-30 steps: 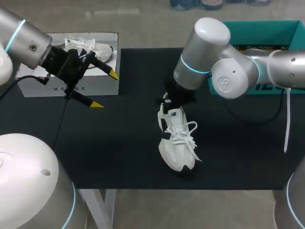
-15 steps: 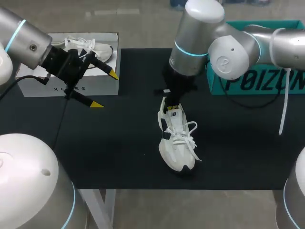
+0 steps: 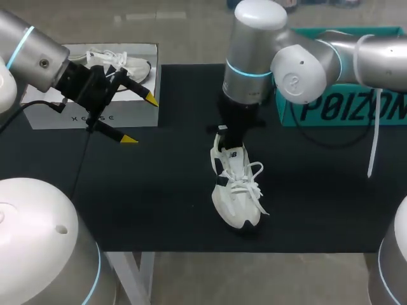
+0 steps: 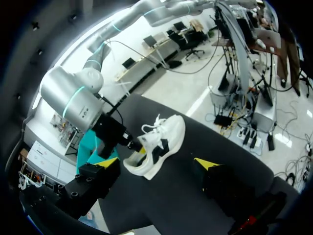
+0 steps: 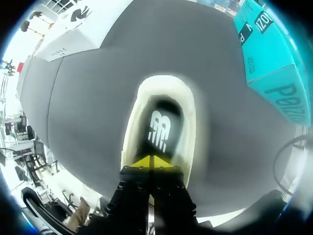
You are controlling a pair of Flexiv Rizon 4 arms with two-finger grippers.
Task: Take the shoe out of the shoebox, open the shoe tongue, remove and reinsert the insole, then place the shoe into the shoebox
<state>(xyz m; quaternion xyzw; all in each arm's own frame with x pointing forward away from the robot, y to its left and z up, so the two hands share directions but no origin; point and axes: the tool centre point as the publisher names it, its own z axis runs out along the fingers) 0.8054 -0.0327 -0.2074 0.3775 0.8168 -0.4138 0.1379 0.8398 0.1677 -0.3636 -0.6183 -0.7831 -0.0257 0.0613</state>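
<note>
shoe (image 3: 234, 187) sits upright on its sole in the middle of the black worktop (image 3: 159, 190), heel at 12 o'clock, toe toward 6, laces (image 3: 253, 190) spilling loose toward 3. the right pincer (image 3: 230, 136) stands over the shoe's opening. in its own wrist view the yellow tips are drawn together with no gap, at the tongue side of the opening above the dark insole (image 5: 159, 128). whether a thin edge is nipped between them i cannot tell. the left pincer (image 3: 140, 119) hangs at the shoe's 10 o'clock, well apart from it, fingers spread wide and holding nothing. it is just in front of the white box (image 3: 63, 117), which has another shoe (image 3: 127, 63) in it. a teal box (image 3: 337, 108) sits at 2 o'clock.

by its looks the shoe is light and would skid or tip if pulled from one side. upper and tongue look soft, heel cup and sole stiffer, so brace it there. the insole should be thin and bendy. its heel edge is the place to pinch, peeling up slowly.
</note>
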